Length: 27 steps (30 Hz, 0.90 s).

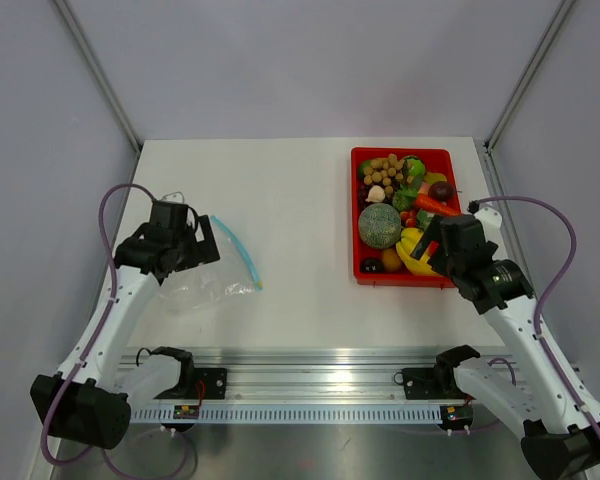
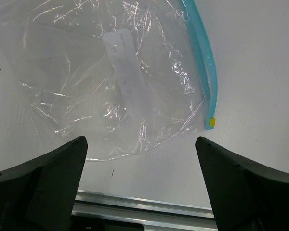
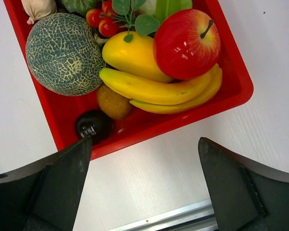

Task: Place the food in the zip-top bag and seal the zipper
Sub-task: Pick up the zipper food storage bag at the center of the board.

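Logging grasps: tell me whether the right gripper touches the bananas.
Apart. Right wrist view: the open right gripper frames bare table, and the red tray wall lies between it and the bananas.

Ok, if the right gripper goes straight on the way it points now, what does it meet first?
Probably the red tray, at its near wall, with the bananas just behind it. The open right gripper has only table surface before that; depth is hard to judge.

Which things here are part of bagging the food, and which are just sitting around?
For the job: bag, teal zipper, melon, bananas, apple.
Just there: red tray, metal rail.
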### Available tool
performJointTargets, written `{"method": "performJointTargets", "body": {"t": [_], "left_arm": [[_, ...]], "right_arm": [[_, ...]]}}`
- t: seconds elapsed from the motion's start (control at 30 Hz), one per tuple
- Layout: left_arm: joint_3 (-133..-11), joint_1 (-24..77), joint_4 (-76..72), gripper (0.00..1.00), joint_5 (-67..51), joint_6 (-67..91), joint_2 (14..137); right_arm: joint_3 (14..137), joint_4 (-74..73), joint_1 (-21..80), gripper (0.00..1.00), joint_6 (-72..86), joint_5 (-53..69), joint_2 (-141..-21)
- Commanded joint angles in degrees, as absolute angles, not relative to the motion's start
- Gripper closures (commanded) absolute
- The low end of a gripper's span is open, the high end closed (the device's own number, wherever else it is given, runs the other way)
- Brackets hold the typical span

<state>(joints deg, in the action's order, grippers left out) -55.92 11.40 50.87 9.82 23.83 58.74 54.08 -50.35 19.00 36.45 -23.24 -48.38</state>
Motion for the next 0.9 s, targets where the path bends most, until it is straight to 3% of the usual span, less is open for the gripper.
{"method": "performJointTargets", "body": {"t": [0.0, 0.37, 0.57, 0.87], "left_arm": [[-58.36, 11.78, 50.19, 0.01, 8.53, 22.76, 58.97], [-59.59, 14.67, 48.87, 0.02, 7.64, 25.22, 66.08], [-60.12, 17.22, 48.17, 0.03, 7.13, 26.98, 69.25], [-63.45, 19.77, 47.64, 0.02, 5.89, 27.07, 77.07]], "right_arm": [[53.26, -47.2, 18.81, 0.0, 35.51, -20.57, -47.29], [52.21, -41.67, 21.35, 0.01, 33.66, -7.92, -51.06], [55.63, -40.51, 36.28, 0.01, 36.74, -17.11, -58.96], [60.2, -39.2, 45.43, 0.01, 40.6, -20.91, -69.95]]}}
